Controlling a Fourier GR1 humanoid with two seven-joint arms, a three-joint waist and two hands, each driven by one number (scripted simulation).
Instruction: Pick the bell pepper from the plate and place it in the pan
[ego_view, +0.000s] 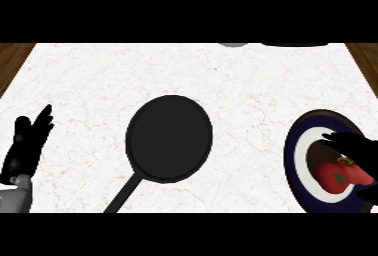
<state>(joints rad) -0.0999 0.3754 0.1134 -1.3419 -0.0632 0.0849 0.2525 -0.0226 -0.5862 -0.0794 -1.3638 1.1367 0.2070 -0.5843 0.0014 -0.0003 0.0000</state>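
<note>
One bell pepper (334, 178) lies on the plate (297, 150), its far edge beneath the right hand (360, 149), whose outstretched fingers grasp nothing.

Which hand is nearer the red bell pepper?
Right. The right hand is over the red bell pepper; the left hand rests at the view's left edge, left of the black round pan.
</note>
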